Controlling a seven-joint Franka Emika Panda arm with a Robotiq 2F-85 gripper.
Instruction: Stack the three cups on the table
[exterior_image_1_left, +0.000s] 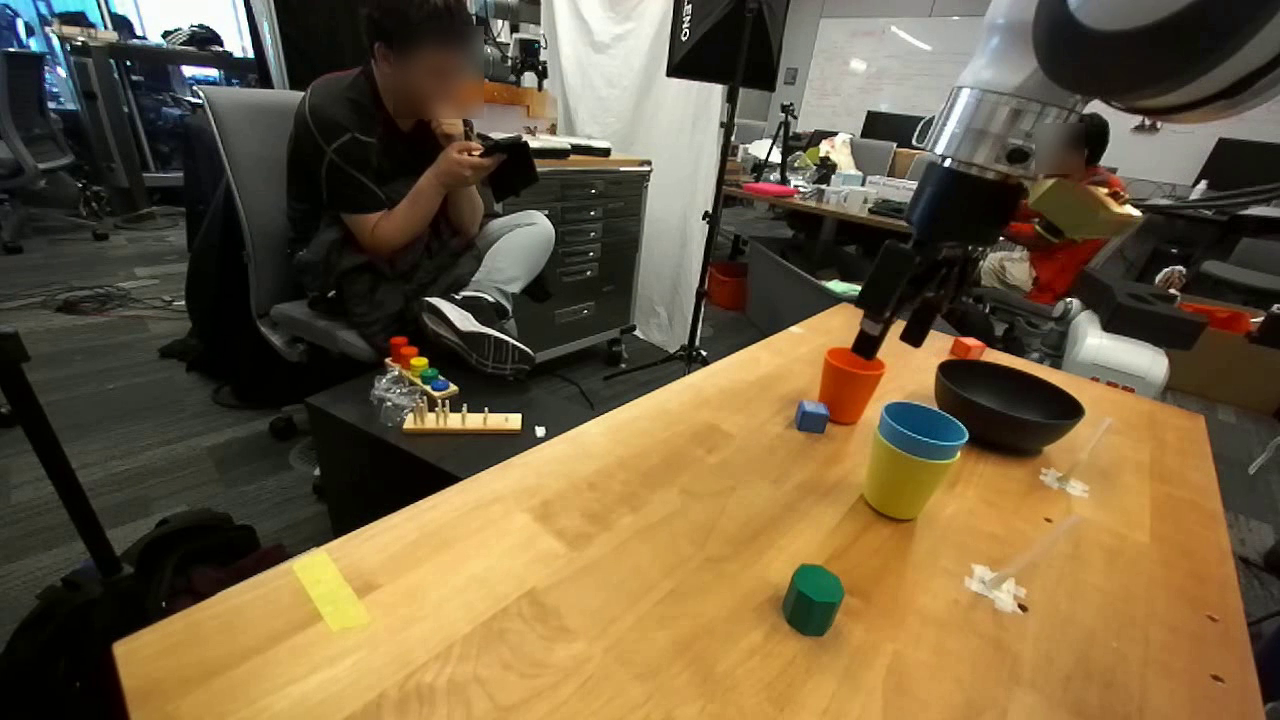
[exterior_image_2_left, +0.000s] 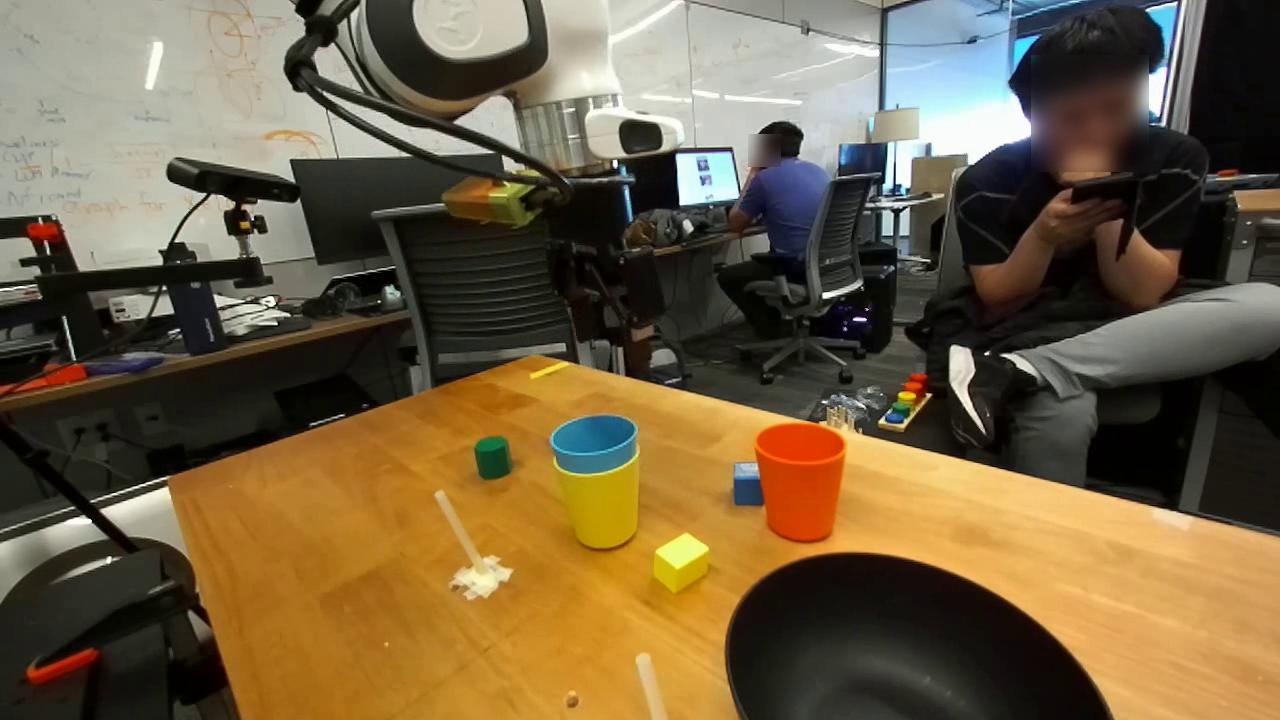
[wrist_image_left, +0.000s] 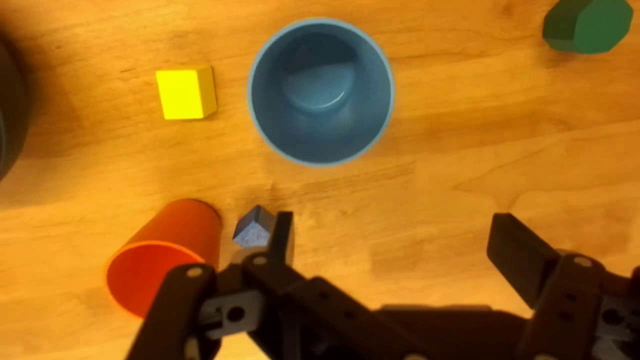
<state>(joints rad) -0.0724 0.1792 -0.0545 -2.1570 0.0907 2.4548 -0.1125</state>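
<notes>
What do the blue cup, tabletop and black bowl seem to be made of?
Blue cup: probably plastic, smooth, evenly coloured, glossy highlight inside. Tabletop: wood, satin-looking; grain shows. Black bowl: matte, only dull sheen; plastic or coated metal, can't tell.

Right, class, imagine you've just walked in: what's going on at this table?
A robot arm is partway through a stacking job. Its hand hangs open and empty above the table. The blue cup already sits inside the yellow cup; the orange cup, not yet stacked, stands upright apart from them, beside a blue block.
</notes>
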